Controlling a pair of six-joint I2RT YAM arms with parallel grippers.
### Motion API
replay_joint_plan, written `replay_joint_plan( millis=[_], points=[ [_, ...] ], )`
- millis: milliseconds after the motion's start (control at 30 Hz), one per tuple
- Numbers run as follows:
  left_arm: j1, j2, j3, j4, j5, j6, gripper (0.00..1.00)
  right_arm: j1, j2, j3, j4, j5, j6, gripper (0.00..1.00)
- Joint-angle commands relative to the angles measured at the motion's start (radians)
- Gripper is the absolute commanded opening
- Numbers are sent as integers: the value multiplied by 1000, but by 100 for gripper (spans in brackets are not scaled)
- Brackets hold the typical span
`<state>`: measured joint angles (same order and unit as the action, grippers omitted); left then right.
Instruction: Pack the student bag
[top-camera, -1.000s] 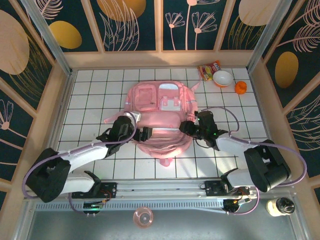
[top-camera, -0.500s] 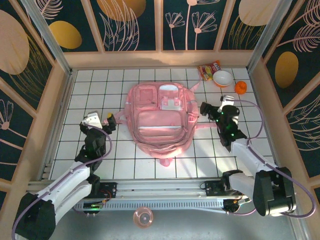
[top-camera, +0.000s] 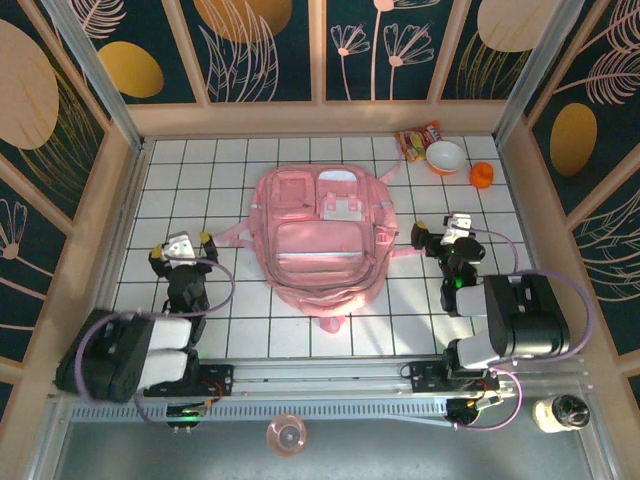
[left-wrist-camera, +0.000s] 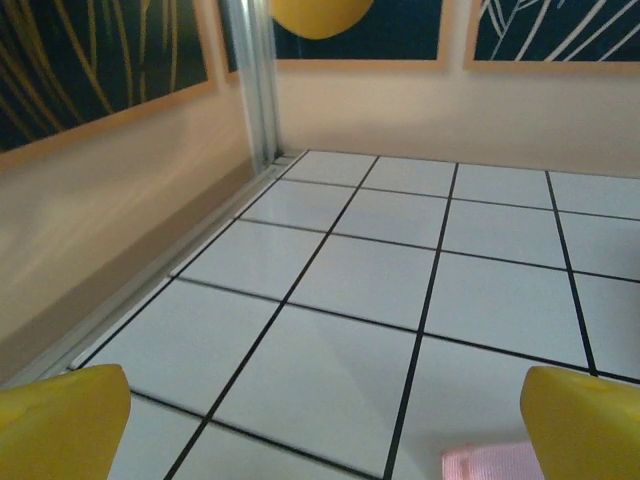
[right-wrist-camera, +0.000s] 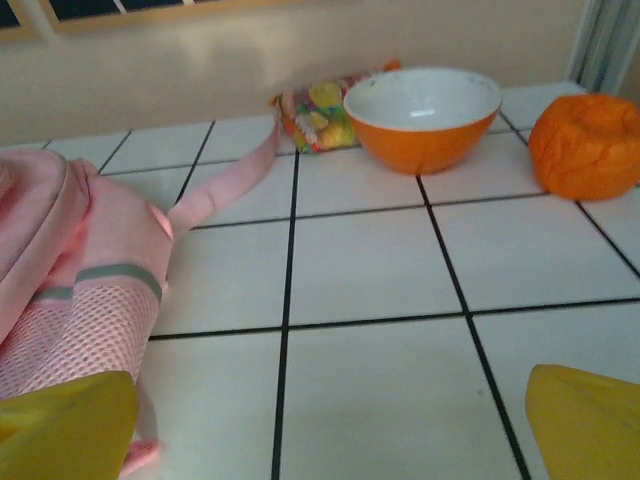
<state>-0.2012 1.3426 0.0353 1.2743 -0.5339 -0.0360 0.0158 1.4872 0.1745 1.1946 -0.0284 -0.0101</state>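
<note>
- Left gripper (top-camera: 181, 247): jaws spread wide, nothing between them. Its yellow pads (left-wrist-camera: 60, 422) sit at the two lower corners of the left wrist view, above bare table (left-wrist-camera: 330, 360).
- A scrap of pink webbing (left-wrist-camera: 488, 463) lies on the tiles just inside the lower-right pad.
- Right gripper (top-camera: 444, 236): also wide apart and empty.
- Bag (top-camera: 320, 238): lies flat on the table, front pockets up, between the two grippers. It is clear of the left gripper and nearer to the right one.
- In the right wrist view, the bag's mesh side panel sits just beside the lower-left pad (right-wrist-camera: 65, 425). Contact cannot be determined.
- A strap (right-wrist-camera: 225, 185) runs from the bag forward toward a packet (right-wrist-camera: 320, 108).
- Ahead of the right gripper stands a bowl (right-wrist-camera: 422, 115), upright, orange outside and white inside, just beside the packet.
- An orange lump (right-wrist-camera: 585, 145) sits to the bowl's right, apart from it.
</note>
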Motion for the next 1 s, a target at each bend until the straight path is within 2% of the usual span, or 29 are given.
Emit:
replay_joint_plan(
  millis=[0,67,100,133,167,200,233,267,333,967],
  points=[
    [19,173,63,324,80,76,99,-43,103,-56,377,-59,-5,99],
    [66,112,62,212,137,20,99,-44,58,12,164,-52,-4,99],
    [98,118,76,174,189,-8,99,-51,77,45,132,-49,12,99],
    [114,185,101,202,189,-22,99,-69,77,44,134,-35,38,99],
    [116,225,147,204,139,-21,99,-69,75,44,129,-32,34,99],
    [134,184,191,20,165,-63,99,-63,77,45,132,-21,30,99],
    [178,166,185,11,235,-90,99,-57,76,48,124,-12,25,99],
    [182,189,169,84,235,-87,99,-56,77,49,126,-11,24,99],
    [182,171,177,33,239,-87,99,-56,77,49,125,-11,25,99],
    [181,173,175,44,239,-85,99,-56,77,48,126,-11,25,99]
  ],
)
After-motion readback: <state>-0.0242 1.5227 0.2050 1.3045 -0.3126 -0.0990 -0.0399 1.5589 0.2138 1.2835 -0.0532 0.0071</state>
